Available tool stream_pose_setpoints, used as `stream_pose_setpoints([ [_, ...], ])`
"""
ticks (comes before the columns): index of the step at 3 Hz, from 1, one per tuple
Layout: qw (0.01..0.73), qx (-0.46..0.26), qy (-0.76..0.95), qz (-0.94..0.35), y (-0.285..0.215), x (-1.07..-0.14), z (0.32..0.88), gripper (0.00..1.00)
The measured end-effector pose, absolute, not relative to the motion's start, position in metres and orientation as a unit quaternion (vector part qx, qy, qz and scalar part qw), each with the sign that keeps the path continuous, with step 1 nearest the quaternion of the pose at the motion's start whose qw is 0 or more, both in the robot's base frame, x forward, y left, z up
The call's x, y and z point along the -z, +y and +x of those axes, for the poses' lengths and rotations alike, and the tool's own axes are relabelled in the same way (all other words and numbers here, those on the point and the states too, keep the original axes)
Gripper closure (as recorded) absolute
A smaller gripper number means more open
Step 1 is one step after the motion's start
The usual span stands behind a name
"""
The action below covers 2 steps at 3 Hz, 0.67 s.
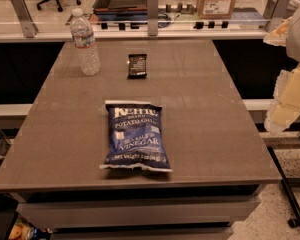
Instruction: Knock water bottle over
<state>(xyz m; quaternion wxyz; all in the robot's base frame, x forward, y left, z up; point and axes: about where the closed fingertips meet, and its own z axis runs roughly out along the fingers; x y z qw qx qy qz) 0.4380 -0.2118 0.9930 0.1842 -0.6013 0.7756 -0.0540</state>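
Note:
The water bottle [86, 43] is a clear ribbed plastic bottle with a white cap and a pale label band. It stands upright at the far left of the grey table [205, 109]. My gripper [286, 91] shows as pale cream parts at the right edge of the view, off the table's right side and above the floor. It is far to the right of the bottle and touches nothing.
A blue Kettle chip bag [136, 137] lies flat in the table's front middle. A small dark snack packet [137, 65] lies right of the bottle. A glass partition with metal posts [152, 6] runs behind the table. A cardboard box [218, 0] stands beyond it.

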Motion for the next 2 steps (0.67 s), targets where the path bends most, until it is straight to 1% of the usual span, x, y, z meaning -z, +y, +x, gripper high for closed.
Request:
stream_pose_setpoints([
  [1,0.184,0.054,0.776,-0.601,-0.212,-0.993,0.438,0.0],
  [2,0.233,0.027,0.773,-0.59,-0.199,-0.997,0.445,0.0],
])
